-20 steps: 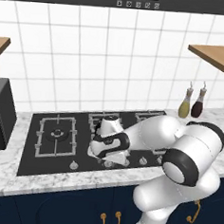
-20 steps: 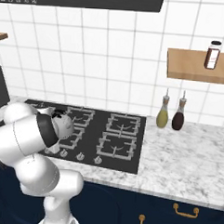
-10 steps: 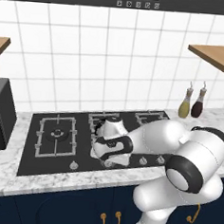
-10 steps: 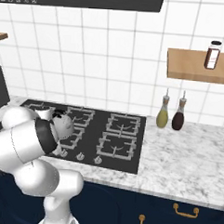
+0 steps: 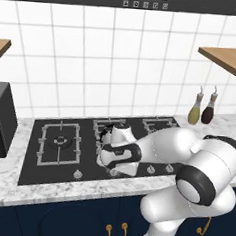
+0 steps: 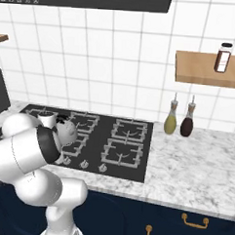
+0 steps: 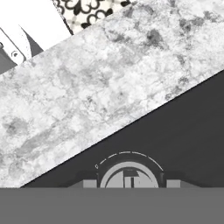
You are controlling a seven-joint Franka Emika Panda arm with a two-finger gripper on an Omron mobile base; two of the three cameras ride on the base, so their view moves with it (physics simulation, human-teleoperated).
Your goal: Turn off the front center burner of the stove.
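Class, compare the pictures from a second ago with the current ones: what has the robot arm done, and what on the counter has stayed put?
The white arm has swung its elbow outward and settled its wrist lower over the front edge of the wide black glass cooktop, bringing the end effector down at a small silver knob. Nothing was visibly gripped or released. The grey wire grates, the other knobs and the two bottles stayed where they were.

white tiled wall [image 5: 94, 63], grey marble counter [image 6: 200, 167], navy cabinets [image 6: 172, 225], wooden shelf [image 6: 205, 70]

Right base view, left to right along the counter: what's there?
Robot arm → stove → yellow-green bottle → dark brown bottle, with the spice jar on the wall shelf farther right.
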